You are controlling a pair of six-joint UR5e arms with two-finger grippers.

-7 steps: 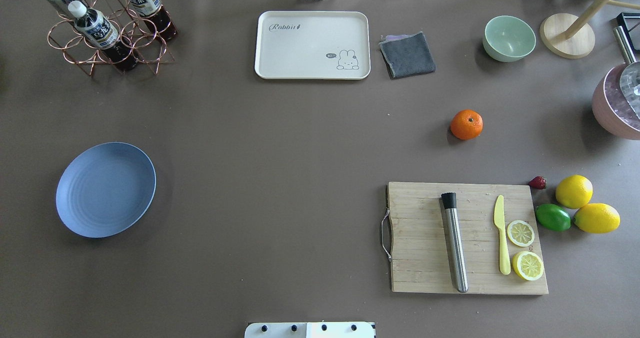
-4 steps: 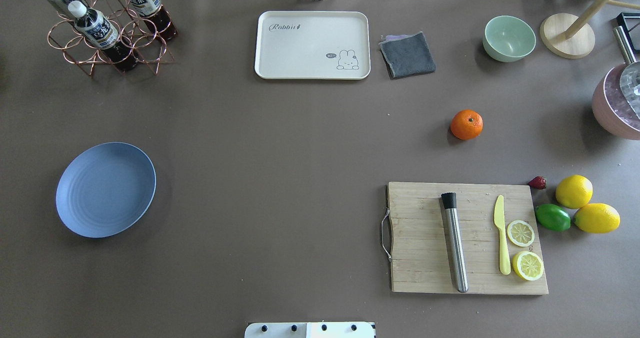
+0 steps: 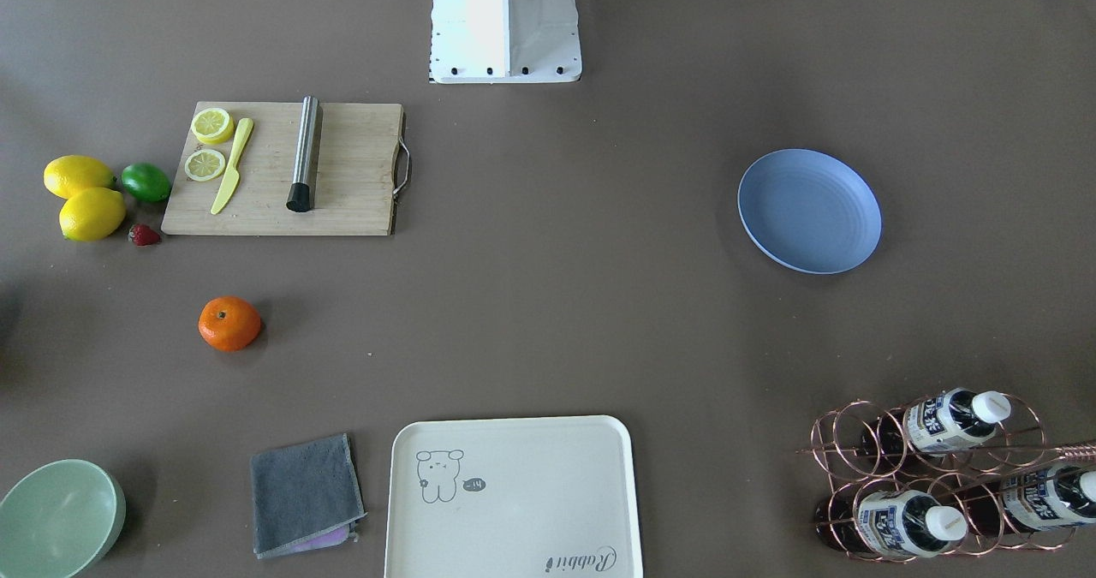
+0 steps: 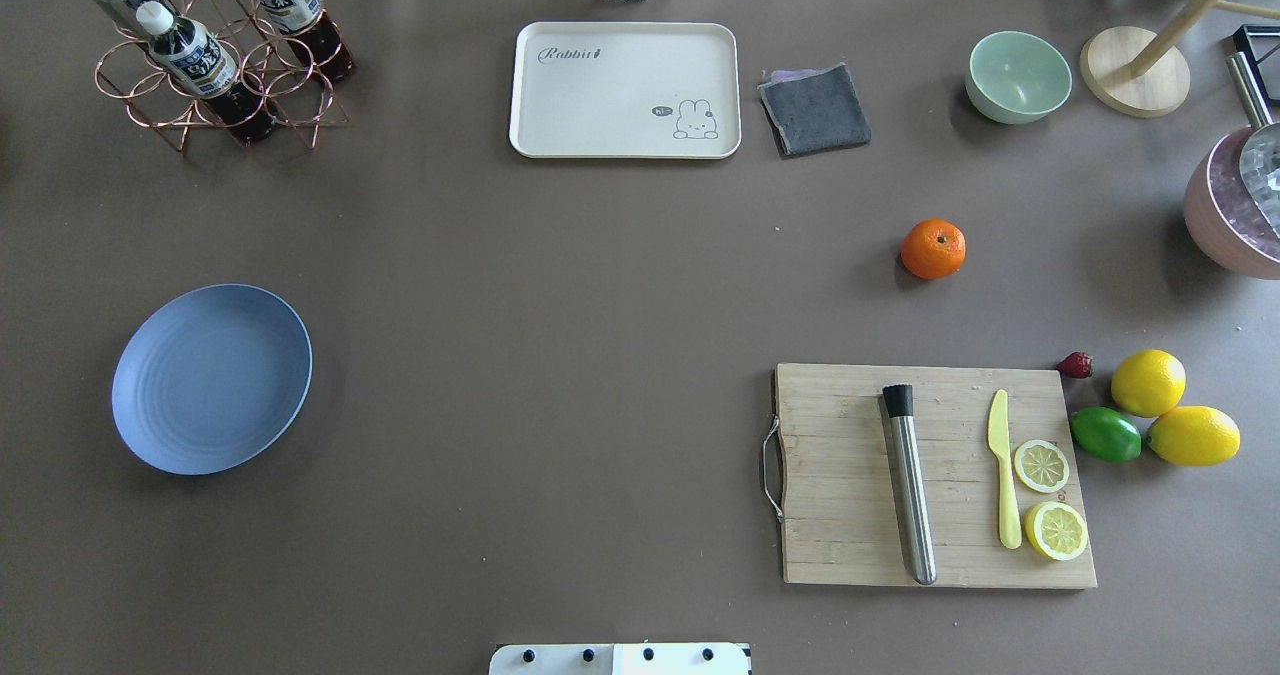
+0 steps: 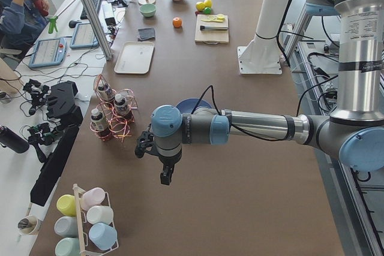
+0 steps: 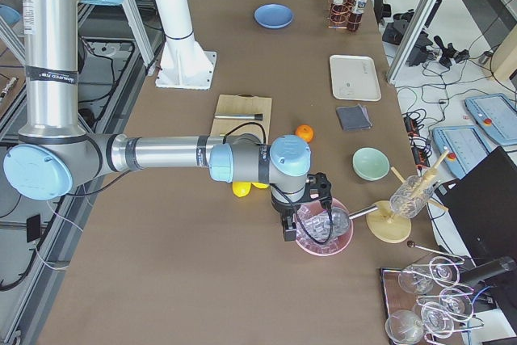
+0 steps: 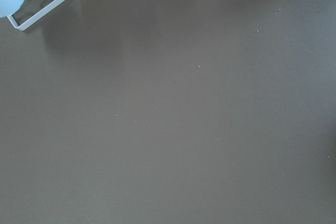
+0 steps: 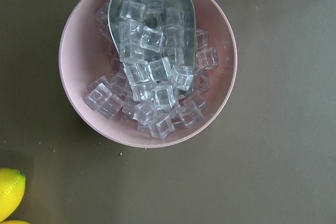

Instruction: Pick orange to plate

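The orange lies alone on the brown table, right of centre and beyond the cutting board; it also shows as the orange. The pale-blue plate sits far off at the left, empty. Neither gripper appears in the overhead or front views. My left gripper hangs past the table's left end, near a cup rack, and I cannot tell whether it is open or shut. My right gripper hovers over a pink bowl, state also unclear. Neither wrist view shows the orange or the plate.
A wooden cutting board carries a steel muddler, a yellow knife and lemon halves. Two lemons, a lime and a strawberry lie to its right. A cream tray, grey cloth, green bowl, bottle rack and pink ice bowl ring the table.
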